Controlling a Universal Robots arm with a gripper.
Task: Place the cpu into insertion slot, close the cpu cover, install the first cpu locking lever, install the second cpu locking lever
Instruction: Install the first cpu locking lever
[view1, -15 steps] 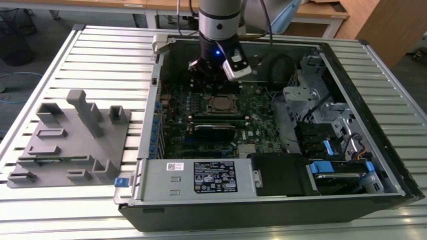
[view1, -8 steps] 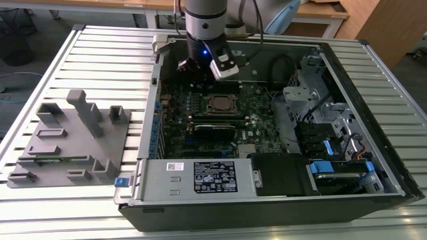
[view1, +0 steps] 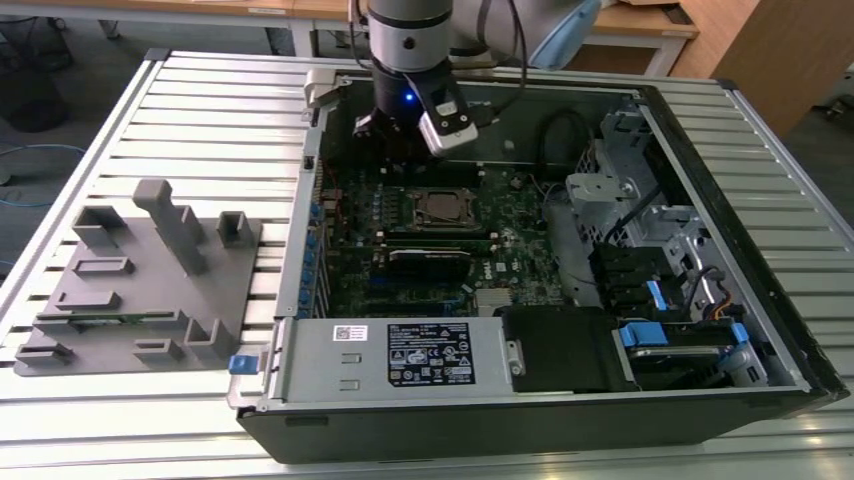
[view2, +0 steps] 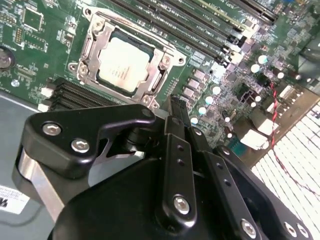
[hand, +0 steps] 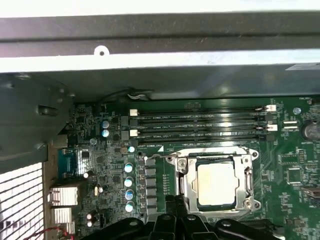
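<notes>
The cpu (view2: 122, 65) (hand: 216, 184) (view1: 442, 207) lies flat in the insertion slot (view1: 416, 212), its silver-grey top facing up. The cpu cover (view2: 94, 37) (hand: 182, 169), a silvery frame, lies down around it. A thin metal lever (hand: 200, 149) runs along the slot's side nearest the memory slots. My gripper (view2: 175, 106) (hand: 176, 212) (view1: 387, 148) hangs above the board just beside the slot, toward the case's back wall. Its black fingers are shut together with nothing held, and they are not touching the cover.
Long memory slots (hand: 200, 125) lie between the slot and the metal case wall (hand: 150, 65). A power supply (view1: 400, 350) fills the case's near side, with drive bays (view1: 654, 260) at the exterior view's right. A grey fixture tray (view1: 134, 280) sits on the slatted table (view1: 214, 110) outside the case.
</notes>
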